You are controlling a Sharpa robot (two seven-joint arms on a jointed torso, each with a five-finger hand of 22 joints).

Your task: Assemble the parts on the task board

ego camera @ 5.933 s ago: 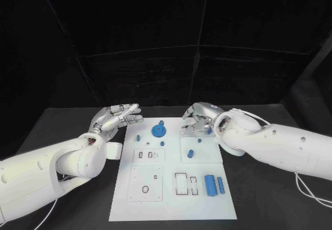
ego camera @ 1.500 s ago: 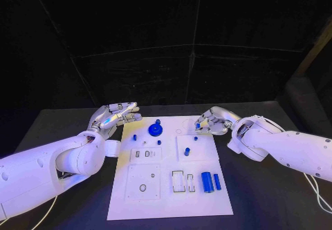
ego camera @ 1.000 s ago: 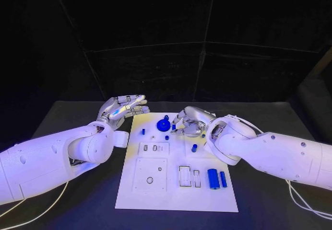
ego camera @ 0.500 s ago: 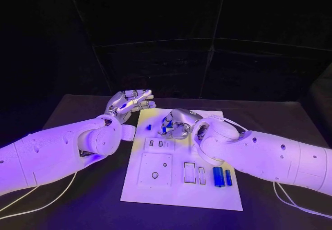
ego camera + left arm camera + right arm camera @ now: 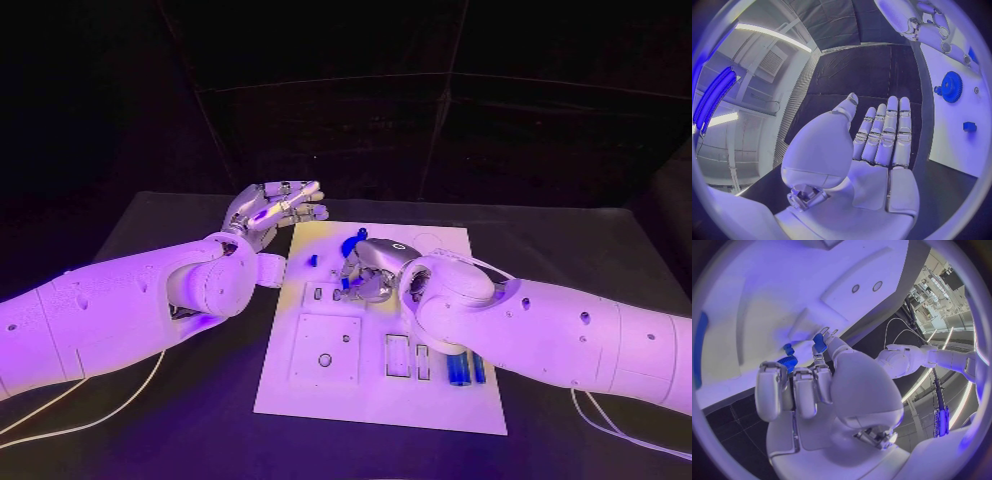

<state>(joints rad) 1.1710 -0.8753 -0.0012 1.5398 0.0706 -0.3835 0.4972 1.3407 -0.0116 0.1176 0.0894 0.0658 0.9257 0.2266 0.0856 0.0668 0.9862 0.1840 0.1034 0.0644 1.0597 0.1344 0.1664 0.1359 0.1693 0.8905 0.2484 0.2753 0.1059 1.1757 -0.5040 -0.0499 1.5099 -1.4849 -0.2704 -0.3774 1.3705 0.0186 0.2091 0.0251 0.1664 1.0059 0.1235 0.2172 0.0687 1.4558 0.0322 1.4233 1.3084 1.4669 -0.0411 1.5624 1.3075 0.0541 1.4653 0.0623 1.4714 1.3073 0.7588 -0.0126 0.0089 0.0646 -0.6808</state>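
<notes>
The white task board [image 5: 378, 398] lies lengthwise on the black table. A blue gear [image 5: 353, 242] stands near its far end, with a small blue peg [image 5: 313, 260] to its left. My right hand [image 5: 369, 266] hovers over the board just in front of the gear, fingers curled. In the right wrist view it pinches a small blue part [image 5: 819, 343] at its fingertips, with the gear [image 5: 787, 362] and a peg [image 5: 789, 349] just beyond. My left hand [image 5: 276, 206] is raised beside the board's far left corner, palm [image 5: 873, 165] bare, fingers straight.
Two blue cylinders [image 5: 459, 372] lie at the board's near right, partly hidden by my right forearm. Rectangular slots [image 5: 397, 355] and a square plate with a hole [image 5: 326, 358] take up the near half. The left wrist view shows the gear [image 5: 949, 86] and a peg [image 5: 969, 126].
My right hand has moved from the board's far right edge leftward to the gear, carrying the small blue part. The left hand stays raised and empty. The camera has shifted.
</notes>
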